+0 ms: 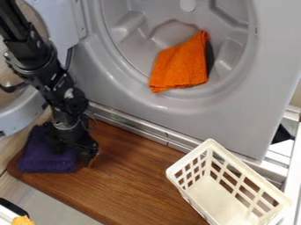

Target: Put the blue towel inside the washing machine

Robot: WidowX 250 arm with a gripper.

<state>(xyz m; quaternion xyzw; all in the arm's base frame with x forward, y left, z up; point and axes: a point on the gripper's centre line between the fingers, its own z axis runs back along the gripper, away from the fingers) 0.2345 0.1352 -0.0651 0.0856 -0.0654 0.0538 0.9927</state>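
At upper right, the washing machine (pixel 208 118) holds an orange cloth (pixel 181 63) in its round opening. A white openwork basket (pixel 189 156) sits at lower right. At lower left, the blue towel (pixel 47 161) lies folded on a wooden board (pixel 132 178), the claw (pixel 76 150) at its right side; whether it grips, I cannot tell.

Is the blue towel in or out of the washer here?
Out: the blue towel sits on the wooden board, outside the machine.
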